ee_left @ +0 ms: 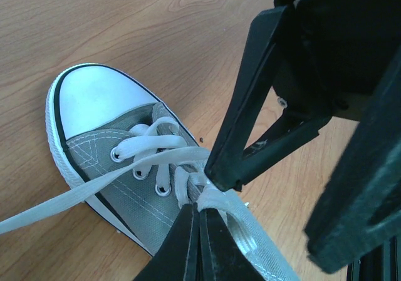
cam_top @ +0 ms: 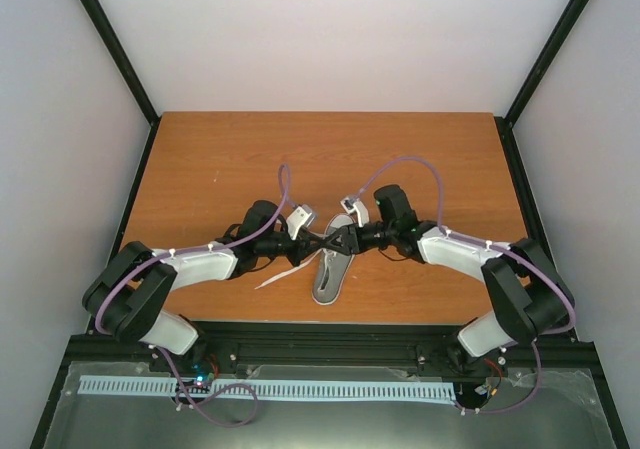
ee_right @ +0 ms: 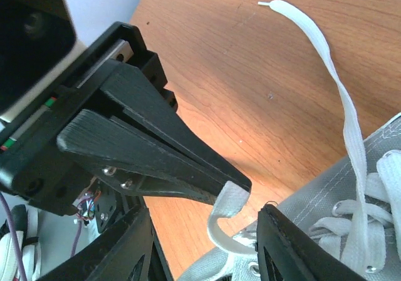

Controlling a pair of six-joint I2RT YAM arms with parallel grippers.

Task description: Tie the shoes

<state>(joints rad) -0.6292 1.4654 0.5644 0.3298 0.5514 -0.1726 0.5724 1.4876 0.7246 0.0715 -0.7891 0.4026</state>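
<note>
Two arms, top view: the left gripper (cam_top: pixel 322 237) and right gripper (cam_top: pixel 343 237) are meeting tip to tip over the grey sneaker (cam_top: pixel 328 277). It is lying at lower centre of the wooden table (cam_top: pixel 200 169), toe toward the top edge.
Loose lace, top view: a white lace end (cam_top: pixel 275 279) is trailing onto the wood left of the shoe.
Left hand, left wrist view: its jaws are pressing together at bottom centre, clenching a strand of lace (ee_left: pixel 203 201) above the eyelets. The white toe cap (ee_left: pixel 94 99) is sitting at upper left.
Other arm, same view: the right gripper is filling the right side, its tip just beside that strand.
Right hand, right wrist view: its fingers (ee_right: pixel 291 243) are standing apart along the bottom edge, gripping nothing. A lace loop (ee_right: pixel 227 201) is hanging between them from the left gripper's closed tips.
Handling: the lace is probably soft, flat and light, likely slipping under a weak pinch. Taking the loop near the eyelets seems best, since the small shoe may be sliding if pulled.
</note>
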